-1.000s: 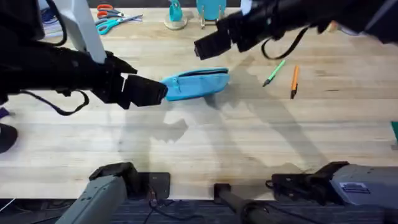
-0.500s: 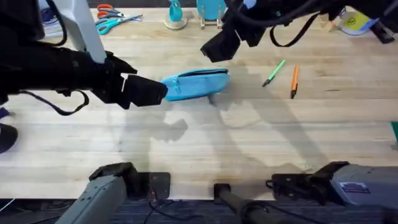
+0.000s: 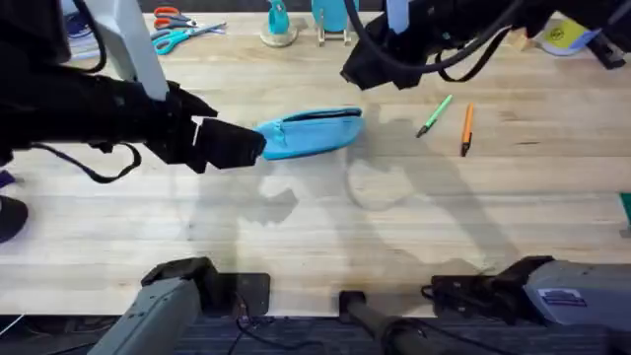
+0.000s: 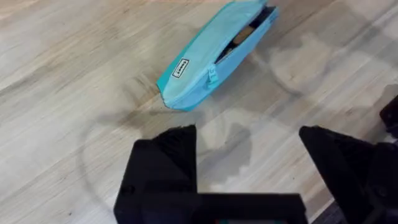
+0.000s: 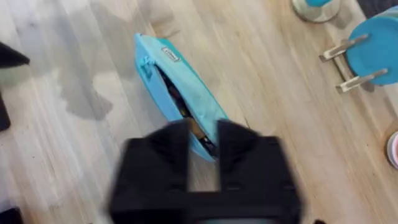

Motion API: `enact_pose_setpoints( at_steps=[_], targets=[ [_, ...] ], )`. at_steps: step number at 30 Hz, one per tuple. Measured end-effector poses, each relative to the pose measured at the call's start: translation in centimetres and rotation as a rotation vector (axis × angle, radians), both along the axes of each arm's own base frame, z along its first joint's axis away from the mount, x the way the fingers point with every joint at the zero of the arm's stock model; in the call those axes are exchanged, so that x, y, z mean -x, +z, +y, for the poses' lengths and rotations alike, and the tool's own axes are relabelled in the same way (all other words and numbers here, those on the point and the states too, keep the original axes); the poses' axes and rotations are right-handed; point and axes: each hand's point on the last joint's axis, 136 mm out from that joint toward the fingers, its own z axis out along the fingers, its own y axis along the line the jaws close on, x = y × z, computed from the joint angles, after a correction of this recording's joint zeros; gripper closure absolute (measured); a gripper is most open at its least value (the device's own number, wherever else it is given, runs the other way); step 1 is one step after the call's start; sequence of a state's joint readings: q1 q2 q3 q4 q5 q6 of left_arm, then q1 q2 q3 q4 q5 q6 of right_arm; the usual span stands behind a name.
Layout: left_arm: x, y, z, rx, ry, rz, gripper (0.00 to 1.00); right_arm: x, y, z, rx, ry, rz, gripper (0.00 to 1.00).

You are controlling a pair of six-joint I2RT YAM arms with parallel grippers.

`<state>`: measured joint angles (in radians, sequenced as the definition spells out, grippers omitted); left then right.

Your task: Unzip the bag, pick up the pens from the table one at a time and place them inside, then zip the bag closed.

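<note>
On the table (image 3: pixel 296 227) lies one light blue bag (image 3: pixel 311 131). Two pens rest nearby: one green pen (image 3: pixel 434 115) and one orange pen (image 3: pixel 466 129). At the far edge sit two pairs of scissors (image 3: pixel 182 30) (one orange-handled, one teal-handled). Two grippers are in view: the left gripper (image 3: pixel 246 146) and the right gripper (image 3: pixel 357 74).

Light blue bag (image 3: pixel 312 132) lying mid-table (image 3: pixel 325 227), left gripper (image 3: pixel 251 145) right at its 9 o'clock end. Green pen (image 3: pixel 434 115) and orange pen (image 3: pixel 466 129) off at 3 o'clock. Right gripper (image 3: pixel 357 71) up around 1 o'clock.
</note>
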<state>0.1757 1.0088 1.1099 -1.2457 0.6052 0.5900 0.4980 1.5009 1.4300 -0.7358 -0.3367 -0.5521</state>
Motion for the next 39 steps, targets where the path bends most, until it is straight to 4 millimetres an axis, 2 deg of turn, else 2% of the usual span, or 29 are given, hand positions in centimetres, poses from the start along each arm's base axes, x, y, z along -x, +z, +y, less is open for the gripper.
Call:
enact_pose_setpoints(
  at_steps=[9, 17, 22, 26, 34, 36, 39],
  targets=[
    [0.0, 0.0, 0.0, 0.0, 0.0, 0.0, 0.005, 0.2, -0.2, -0.1, 0.02, 0.027, -0.009, 0.971],
    [0.0, 0.0, 0.0, 0.0, 0.0, 0.0, 0.006, 1.9, -1.9, -1.3, 0.099, 0.06, 0.056, 0.973],
    [0.0, 0.0, 0.0, 0.0, 0.0, 0.0, 0.005, 2.3, -2.7, -1.3, 0.116, 0.072, 0.115, 0.974],
    [0.0, 0.0, 0.0, 0.0, 0.0, 0.0, 0.005, 1.5, -1.9, -0.8, 0.106, 0.073, 0.099, 0.974],
    [0.0, 0.0, 0.0, 0.0, 0.0, 0.0, 0.005, 0.7, 1.3, 0.5, 0.037, 0.097, 0.042, 0.973],
    [0.0, 0.0, 0.0, 0.0, 0.0, 0.0, 0.005, 0.6, 1.2, 0.6, 0.035, 0.101, 0.052, 0.973],
    [0.0, 0.0, 0.0, 0.0, 0.0, 0.0, 0.005, 0.6, -0.5, 0.8, 0.06, 0.115, 0.101, 0.973]
  ],
)
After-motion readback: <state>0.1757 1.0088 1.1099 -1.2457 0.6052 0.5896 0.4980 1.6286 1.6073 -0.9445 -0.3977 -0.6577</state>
